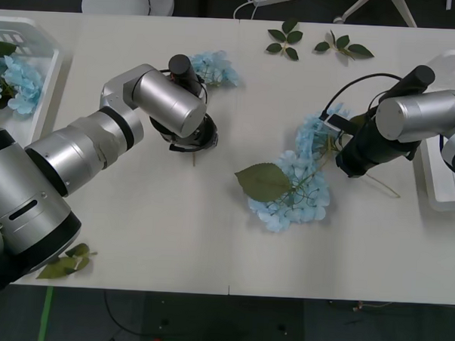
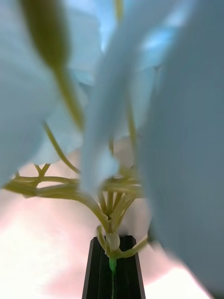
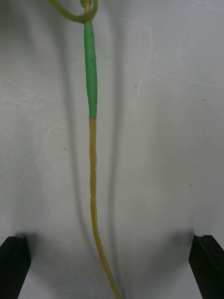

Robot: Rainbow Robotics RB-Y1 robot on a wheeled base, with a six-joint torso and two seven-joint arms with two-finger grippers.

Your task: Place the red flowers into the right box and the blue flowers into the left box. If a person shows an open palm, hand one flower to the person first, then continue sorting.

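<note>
A white table is seen from above, with two robot arms reaching over it. The right gripper is positioned at the right of the table, beside two blue flowers lying close together; its black fingers are closed together on a thin green stalk just under a bloom, with pale blue petals crowding the wrist camera. The left gripper is held over a single blue flower near the middle of the table; its fingers are spread wide, and a tan and green stalk is seen lying on the table between them, not gripped. The left box is placed at the table's far left edge and already holds blue blooms; the right box is partly seen at the far right edge. Loose leaf sprigs are scattered along the far edge. A snag is judged likely: the two stems are tangled, so the neighbouring bloom could be dragged along with the held one. The thin stalk could also slip between the left fingers if they are closed off-centre.
</note>
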